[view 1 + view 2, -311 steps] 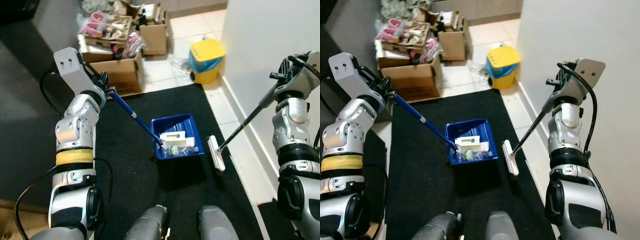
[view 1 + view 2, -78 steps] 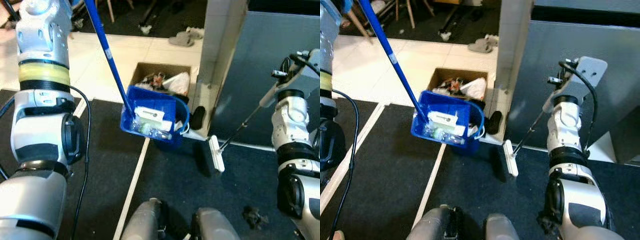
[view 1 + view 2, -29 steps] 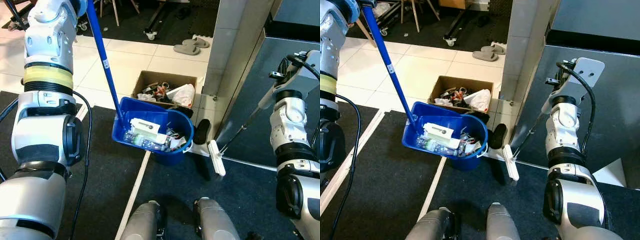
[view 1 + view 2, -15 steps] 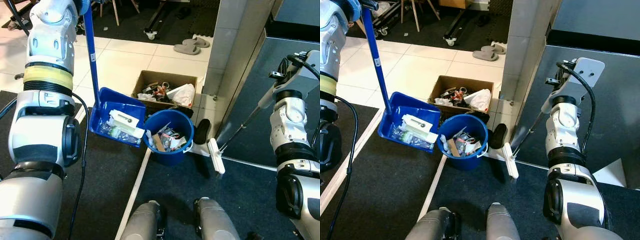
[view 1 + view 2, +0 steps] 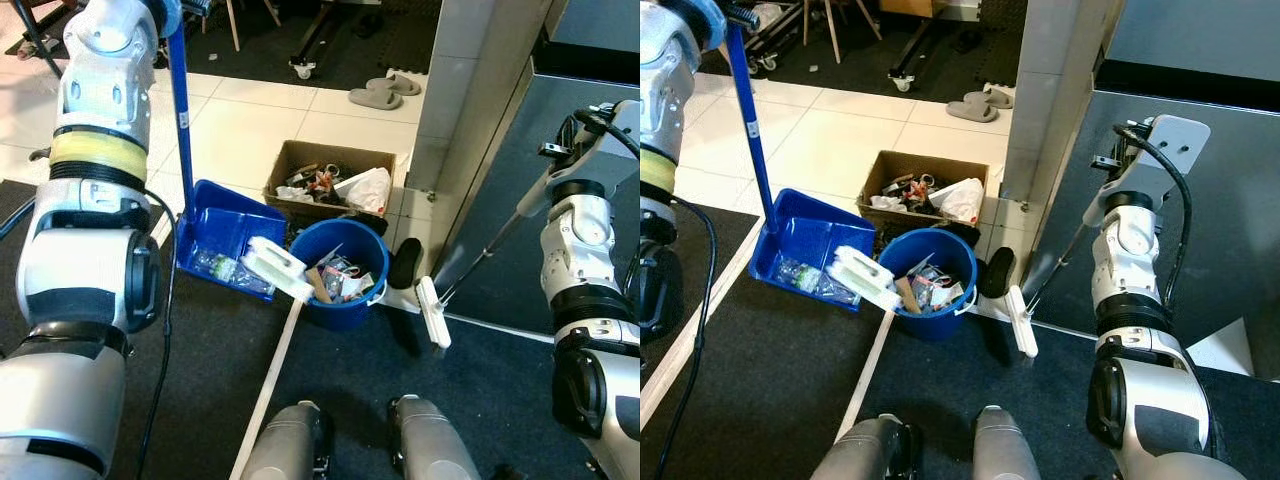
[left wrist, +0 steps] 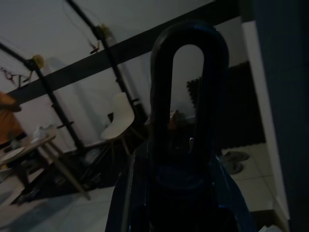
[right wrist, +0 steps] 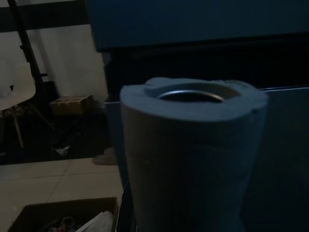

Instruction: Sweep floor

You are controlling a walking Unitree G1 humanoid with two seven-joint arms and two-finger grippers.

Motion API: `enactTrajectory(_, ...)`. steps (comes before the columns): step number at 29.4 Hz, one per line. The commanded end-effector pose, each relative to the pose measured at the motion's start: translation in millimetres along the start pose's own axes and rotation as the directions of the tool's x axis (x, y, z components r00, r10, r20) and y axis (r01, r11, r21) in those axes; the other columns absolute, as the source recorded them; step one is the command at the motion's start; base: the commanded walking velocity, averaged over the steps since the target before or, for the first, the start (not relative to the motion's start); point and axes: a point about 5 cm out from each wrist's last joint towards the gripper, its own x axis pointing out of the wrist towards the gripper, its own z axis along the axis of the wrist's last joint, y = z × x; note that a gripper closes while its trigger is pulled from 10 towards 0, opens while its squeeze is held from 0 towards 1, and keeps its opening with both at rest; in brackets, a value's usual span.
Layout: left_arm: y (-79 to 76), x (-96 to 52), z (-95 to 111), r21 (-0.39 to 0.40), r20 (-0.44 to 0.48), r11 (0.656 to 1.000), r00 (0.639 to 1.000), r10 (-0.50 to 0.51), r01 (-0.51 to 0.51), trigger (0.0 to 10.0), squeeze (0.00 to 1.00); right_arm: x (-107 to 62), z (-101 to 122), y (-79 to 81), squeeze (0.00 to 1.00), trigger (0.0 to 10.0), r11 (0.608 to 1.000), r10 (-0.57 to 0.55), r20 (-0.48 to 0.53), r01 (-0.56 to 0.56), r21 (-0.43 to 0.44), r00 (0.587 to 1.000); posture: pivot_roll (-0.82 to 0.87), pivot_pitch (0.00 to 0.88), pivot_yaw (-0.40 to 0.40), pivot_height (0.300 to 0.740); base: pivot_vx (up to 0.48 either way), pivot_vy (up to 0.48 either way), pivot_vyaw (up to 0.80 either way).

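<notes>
Glossy tiles; rigid blue dustpan (image 5: 225,232) tilts beside round bucket (image 5: 338,268).

This looks like a workshop or robot lab. Pale floor tiles (image 5: 260,120) meet black mats (image 5: 200,360) underfoot. A pair of grey slippers (image 5: 375,95) lies on the tiles beside a white tiled pillar (image 5: 470,90), and an open cardboard box (image 5: 330,180) full of household rubbish stands next to a blue bucket (image 5: 340,290) holding scraps. Chair legs (image 5: 825,25) and a wheeled stand (image 5: 920,60) sit farther back, and the left wrist view shows a white chair (image 6: 118,118).
</notes>
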Motion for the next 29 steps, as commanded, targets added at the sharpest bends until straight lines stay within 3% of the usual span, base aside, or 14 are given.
enactTrajectory(1,-8.5,6.2,25.2,0.000,0.100,1.000,0.994,-0.031,0.031,10.0,0.00,2.3,9.3,-1.4,0.00,10.0,1.000,-0.007,0.052,0.006,0.006,0.999,-0.04,0.000,0.067,0.740,0.000,0.000,0.00)
enactTrajectory(5,-17.8,8.9,29.2,-0.011,0.116,0.998,0.992,-0.054,0.056,10.0,0.00,1.4,8.3,-3.2,0.00,10.0,1.000,-0.011,0.050,0.011,0.005,0.999,-0.04,0.000,0.067,0.740,0.000,0.000,0.00)
enactTrajectory(7,-30.1,12.5,33.5,-0.018,0.132,0.995,0.987,-0.090,0.094,10.0,0.00,1.3,8.0,-1.7,0.00,10.0,1.000,-0.012,0.050,0.012,0.006,0.999,-0.04,0.000,0.075,0.740,0.000,0.000,0.00)
enactTrajectory(18,-53.6,17.0,33.0,-0.026,0.130,0.988,0.980,-0.149,0.154,10.0,0.00,0.3,6.8,-1.9,0.00,10.0,1.000,-0.019,0.049,0.018,0.009,0.999,-0.04,0.000,0.082,0.740,0.000,0.000,0.00)
enactTrajectory(29,-75.0,19.2,26.4,0.160,0.110,0.976,0.980,-0.169,0.150,10.0,0.00,0.3,6.7,-1.3,0.00,10.0,1.000,-0.019,0.049,0.018,0.010,0.999,-0.04,0.000,0.084,0.740,0.000,0.000,0.00)
